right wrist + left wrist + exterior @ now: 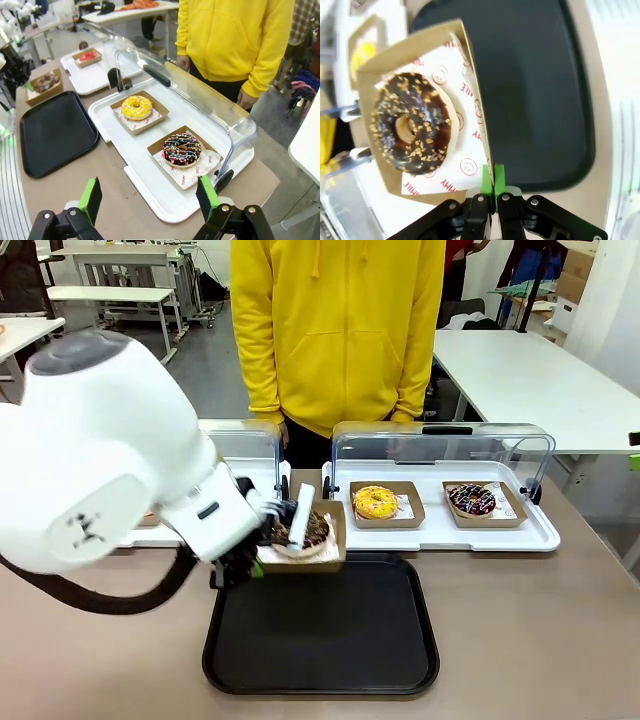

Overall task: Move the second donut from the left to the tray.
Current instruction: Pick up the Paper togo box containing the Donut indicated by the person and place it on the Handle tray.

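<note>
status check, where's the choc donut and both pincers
Left pincer shut on cardboard holder rim, chocolate donut inside. Holder at black tray's far edge, not set down yet. Right pincer open, apart from donuts. Tray bare.

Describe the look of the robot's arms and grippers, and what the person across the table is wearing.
The left arm is bulky glossy white with a grey cap, small black markings and a black cable looping beneath. The left gripper has black linkage fingers with bolts and green pads. The right gripper is built the same. The person wears a yellow hooded sweatshirt with long sleeves and a front pocket.
</note>
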Robot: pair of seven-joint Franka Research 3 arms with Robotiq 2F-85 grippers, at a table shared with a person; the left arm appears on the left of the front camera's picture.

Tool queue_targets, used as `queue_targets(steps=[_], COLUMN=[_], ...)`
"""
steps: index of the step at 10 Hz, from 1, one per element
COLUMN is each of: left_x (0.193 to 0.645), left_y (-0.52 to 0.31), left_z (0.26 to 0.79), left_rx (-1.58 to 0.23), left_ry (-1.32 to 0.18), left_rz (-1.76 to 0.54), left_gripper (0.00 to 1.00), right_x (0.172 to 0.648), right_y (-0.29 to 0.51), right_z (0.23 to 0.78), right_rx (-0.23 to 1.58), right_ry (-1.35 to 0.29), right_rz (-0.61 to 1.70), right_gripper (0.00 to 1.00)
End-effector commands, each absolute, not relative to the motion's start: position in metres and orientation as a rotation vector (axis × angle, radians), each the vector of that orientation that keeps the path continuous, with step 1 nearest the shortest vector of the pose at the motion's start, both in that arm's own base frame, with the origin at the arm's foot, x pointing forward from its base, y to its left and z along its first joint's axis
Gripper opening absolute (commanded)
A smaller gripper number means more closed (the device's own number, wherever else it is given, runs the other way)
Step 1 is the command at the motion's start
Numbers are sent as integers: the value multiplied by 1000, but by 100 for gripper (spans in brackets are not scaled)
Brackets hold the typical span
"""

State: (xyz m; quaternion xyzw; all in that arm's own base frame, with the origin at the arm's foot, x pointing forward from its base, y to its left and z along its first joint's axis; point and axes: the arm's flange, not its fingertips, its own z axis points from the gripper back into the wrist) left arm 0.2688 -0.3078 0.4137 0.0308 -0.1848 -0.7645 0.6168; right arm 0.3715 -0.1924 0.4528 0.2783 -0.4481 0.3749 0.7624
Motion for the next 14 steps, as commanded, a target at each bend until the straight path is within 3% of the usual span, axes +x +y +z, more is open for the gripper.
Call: queue_targets(steps=[1,7,13,14], left_x=[240,228,233,235], left_y=[-301,-333,-336,-334], left_z=[371,318,305,306], left_rx=[110,97,83,91], left_ry=[-412,-354,-321,-331], left_rz=[-1750,-1782,-1778,-1778], left_gripper=[2,2,2,59], right_x=[374,374,374,374], right_y=[-192,-192,-192,-192], right_z=[454,454,454,454], right_rx=[604,604,604,604], right_ry=[-1011,-1011,-1011,-1011], right_rz=[823,823,823,823], right_gripper=[100,100,100,100])
